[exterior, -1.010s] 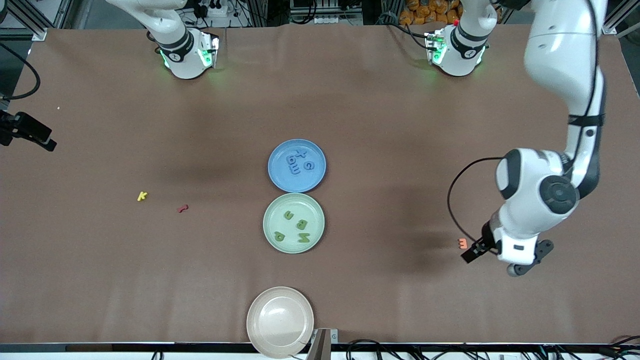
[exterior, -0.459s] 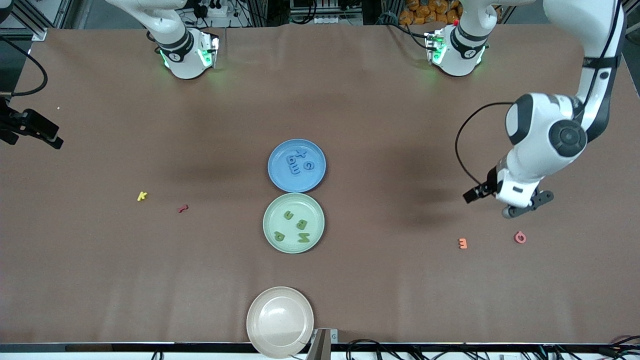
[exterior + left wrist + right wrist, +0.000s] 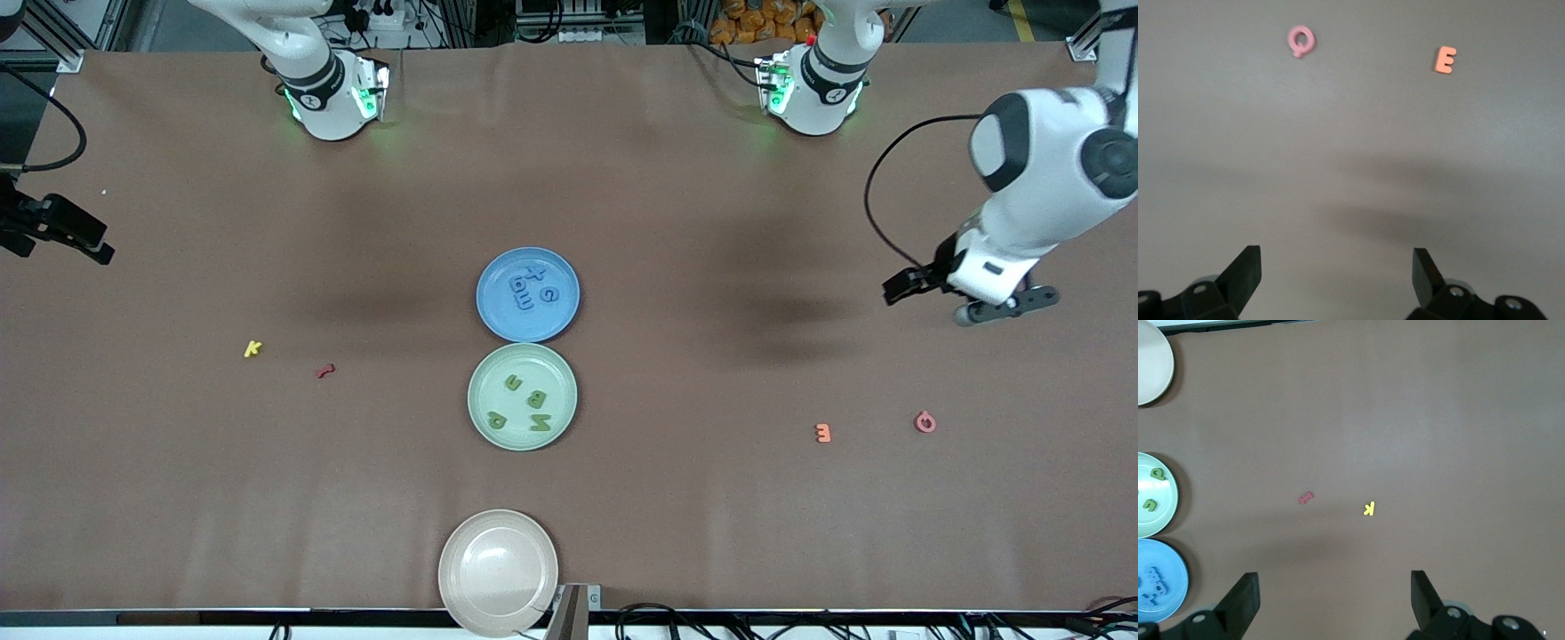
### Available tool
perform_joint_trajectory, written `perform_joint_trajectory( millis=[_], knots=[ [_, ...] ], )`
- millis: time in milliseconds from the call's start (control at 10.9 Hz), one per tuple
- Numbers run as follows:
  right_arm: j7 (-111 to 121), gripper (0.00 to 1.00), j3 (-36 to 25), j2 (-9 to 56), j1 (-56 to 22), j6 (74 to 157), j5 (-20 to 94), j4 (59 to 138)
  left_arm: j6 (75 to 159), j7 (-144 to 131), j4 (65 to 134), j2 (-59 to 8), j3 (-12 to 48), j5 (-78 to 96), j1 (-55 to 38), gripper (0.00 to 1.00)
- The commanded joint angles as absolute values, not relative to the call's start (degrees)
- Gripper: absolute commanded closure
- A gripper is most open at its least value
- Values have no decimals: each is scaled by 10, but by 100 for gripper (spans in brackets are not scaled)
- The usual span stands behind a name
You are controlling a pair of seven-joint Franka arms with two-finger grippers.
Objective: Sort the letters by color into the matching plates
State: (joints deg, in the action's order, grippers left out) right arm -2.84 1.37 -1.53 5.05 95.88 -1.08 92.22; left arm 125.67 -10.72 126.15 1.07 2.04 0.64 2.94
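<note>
A: So, where are the letters?
B: Blue letters (image 3: 532, 291) lie in the blue plate (image 3: 498, 324), green letters (image 3: 524, 402) in the green plate (image 3: 484, 369).
A: Grippers?
B: Left gripper (image 3: 1337, 277) spread over bare table; right gripper (image 3: 1335, 600) likewise, both empty.

Table centre occupied by blue plate (image 3: 527, 294) and green plate (image 3: 522, 396), rims nearly touching; no passage between them. Cream plate (image 3: 498, 572) sits at the table edge nearest the front camera. Low obstacles only: yellow K (image 3: 252, 348), red letter (image 3: 325, 371), orange E (image 3: 822, 433), pink Q (image 3: 925, 421). Wide bare tabletop (image 3: 676, 204) elsewhere.
</note>
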Motion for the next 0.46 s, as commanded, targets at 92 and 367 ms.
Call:
perform_joint_trajectory(
  millis=[92, 367],
  knots=[
    [-10, 0, 18, -24, 55, 953, -6, 939, 1185, -72, 1146, 32, 26, 18, 48, 0],
    [-1, 0, 18, -27, 41, 954, -6, 948, 1121, -69, 1066, 25, 26, 12, 16, 0]
  ],
)
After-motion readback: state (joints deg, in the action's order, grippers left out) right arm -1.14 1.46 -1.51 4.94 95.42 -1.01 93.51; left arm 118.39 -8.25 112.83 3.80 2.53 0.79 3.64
